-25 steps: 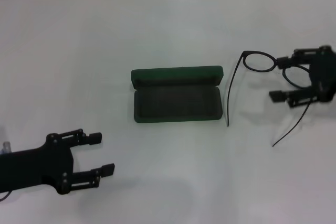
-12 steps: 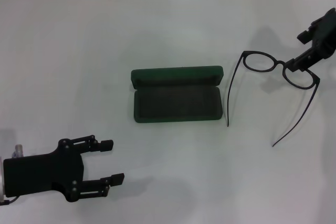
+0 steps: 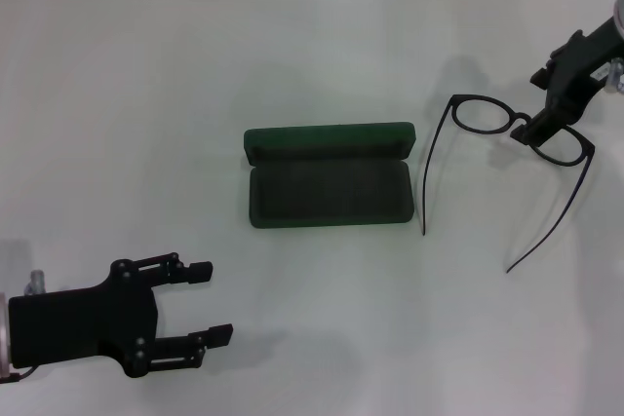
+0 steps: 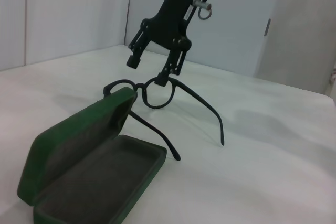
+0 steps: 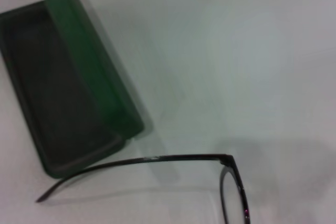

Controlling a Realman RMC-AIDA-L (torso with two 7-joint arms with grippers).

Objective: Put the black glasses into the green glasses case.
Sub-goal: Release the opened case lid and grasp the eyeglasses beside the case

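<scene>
The black glasses [image 3: 480,114] lie unfolded on the white table to the right of the case, temple arms pointing toward the front; they also show in the left wrist view [image 4: 157,92] and the right wrist view [image 5: 157,159]. The green glasses case [image 3: 330,187] lies open at the middle, lid up at its back, grey lining empty; it shows in the left wrist view [image 4: 79,171] and the right wrist view [image 5: 63,93]. My right gripper [image 3: 529,104] is open and tilted over the frame, one fingertip [image 4: 163,77] at the bridge. My left gripper [image 3: 210,301] is open and empty at the front left.
The white table [image 3: 312,46] carries only the case and the glasses. A tiled wall edge runs along the back. In the left wrist view a pale wall and a door [image 4: 304,30] stand beyond the table.
My right gripper has lowered from beside the right lens, turned, and come in over the frame at the bridge. My left gripper has barely moved. The glasses and case have not moved.
</scene>
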